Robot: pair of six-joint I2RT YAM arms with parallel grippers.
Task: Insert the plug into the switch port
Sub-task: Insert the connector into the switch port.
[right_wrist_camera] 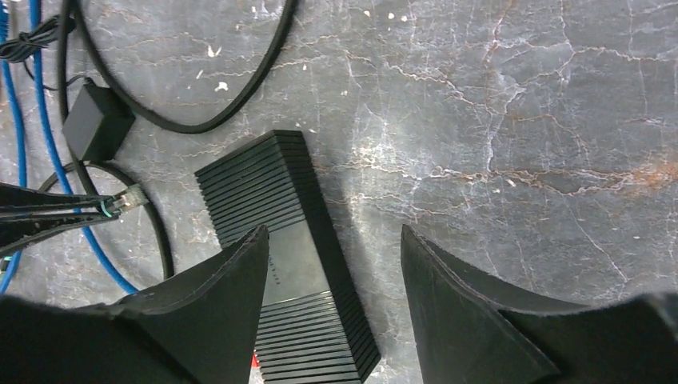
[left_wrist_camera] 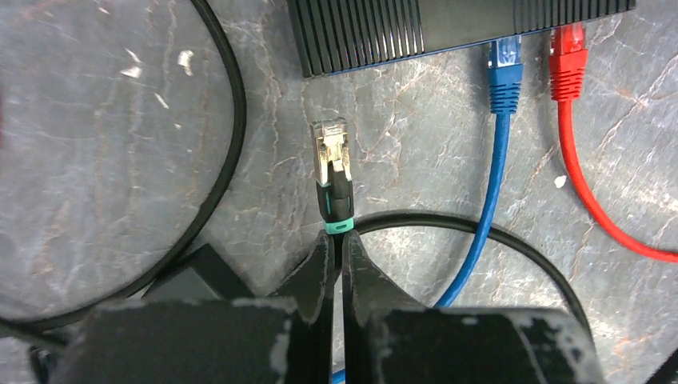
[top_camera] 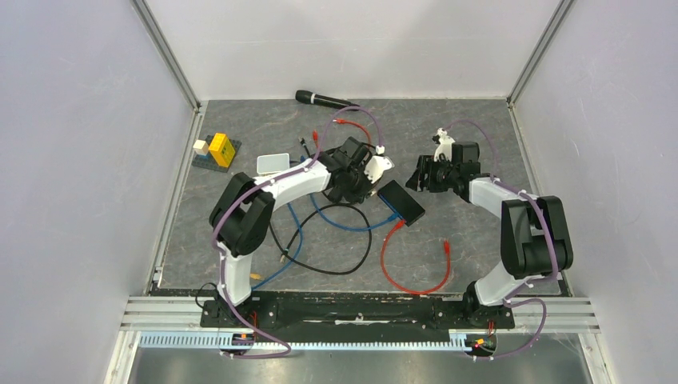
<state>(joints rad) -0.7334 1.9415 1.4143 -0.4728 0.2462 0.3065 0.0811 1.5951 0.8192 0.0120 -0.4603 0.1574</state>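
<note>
The switch is a black ribbed box (top_camera: 401, 202), also in the left wrist view (left_wrist_camera: 448, 24) and the right wrist view (right_wrist_camera: 280, 232). A blue plug (left_wrist_camera: 504, 72) and a red plug (left_wrist_camera: 568, 60) sit in ports on its long edge. My left gripper (left_wrist_camera: 336, 240) is shut on a black cable just behind its clear plug (left_wrist_camera: 330, 152), which has a teal ring. The plug points at the switch's edge, a short way off and left of the blue plug. It also shows in the right wrist view (right_wrist_camera: 128, 200). My right gripper (right_wrist_camera: 333, 240) is open and empty above the bare table beside the switch.
A pale grey-white flat box (top_camera: 273, 162) lies just behind the left arm. Toy blocks (top_camera: 217, 150) and a microphone (top_camera: 320, 99) lie at the back. Loops of black, blue and red cable (top_camera: 416, 264) lie in the middle. A black adapter (right_wrist_camera: 97, 122) lies near the switch.
</note>
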